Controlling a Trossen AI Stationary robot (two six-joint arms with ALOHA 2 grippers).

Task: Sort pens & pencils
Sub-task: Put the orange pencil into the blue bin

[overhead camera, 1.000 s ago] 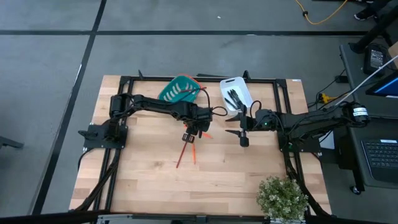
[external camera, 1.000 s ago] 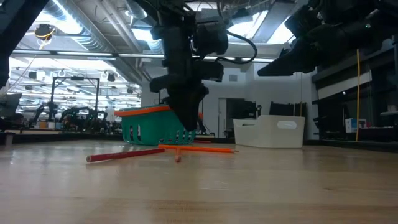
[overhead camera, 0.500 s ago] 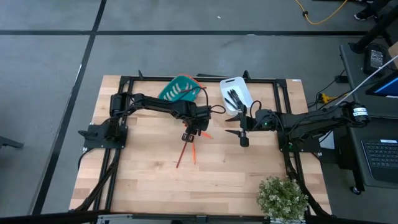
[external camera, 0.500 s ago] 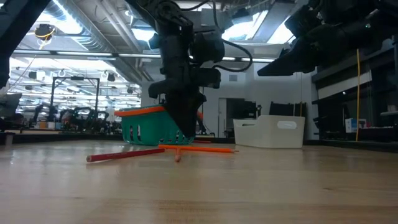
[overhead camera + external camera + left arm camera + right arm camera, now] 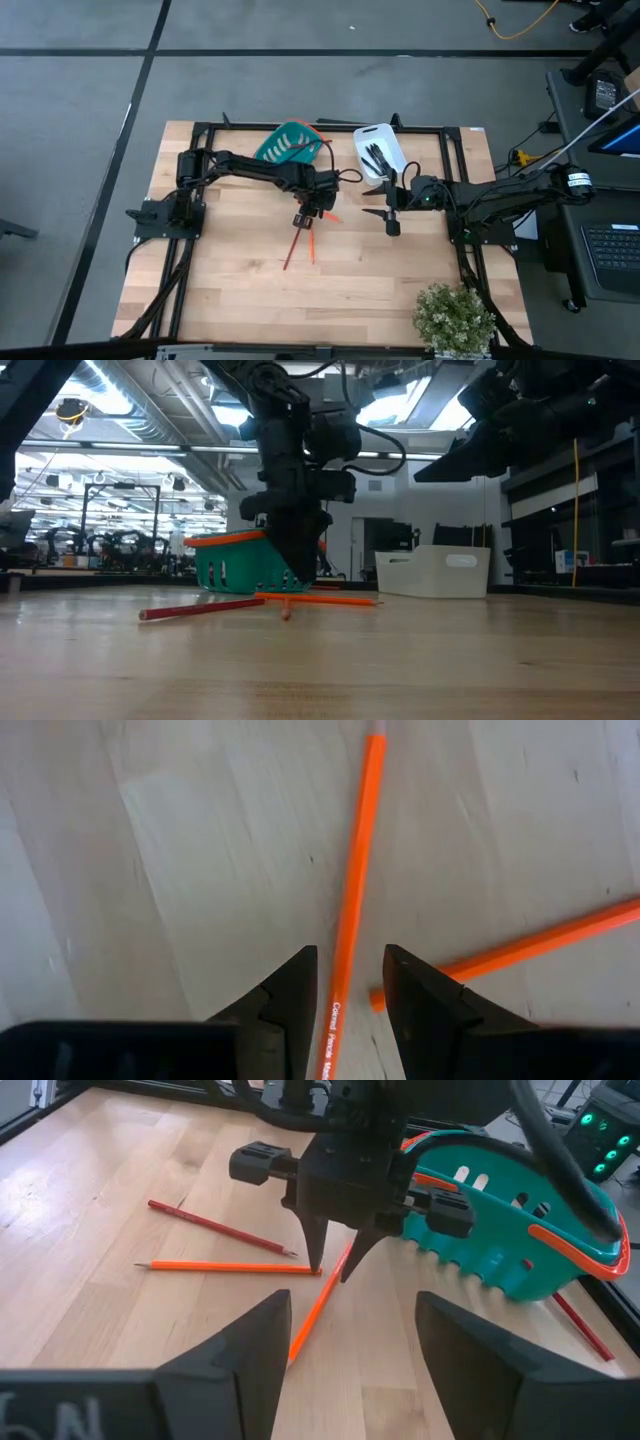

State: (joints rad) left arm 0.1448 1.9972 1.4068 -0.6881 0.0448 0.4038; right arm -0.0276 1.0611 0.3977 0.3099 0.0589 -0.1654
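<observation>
my left gripper (image 5: 345, 982) hangs tips-down over an orange pencil (image 5: 352, 910), one finger on each side of the shaft, jaws parted and not yet closed on anything. the pencil's long axis runs straight out between my fingers, so the closing direction is square across it; that's the relation i care about. a second orange pencil (image 5: 520, 953) lies just beside it, angling away with its near end close to one fingertip, and i judge that's what could get nudged. from the right wrist view a red pencil (image 5: 220, 1228) lies a little further off on the bare wooden table (image 5: 230, 290). my left arm is plainly the nearer one; my right gripper (image 5: 388, 212) waits off to the side, wide open and empty. the teal basket (image 5: 287, 142) sits behind my left arm, and the pens (image 5: 376, 156) are in the white bin (image 5: 392, 135). a potted plant (image 5: 455, 316) sits at the table's corner.
</observation>
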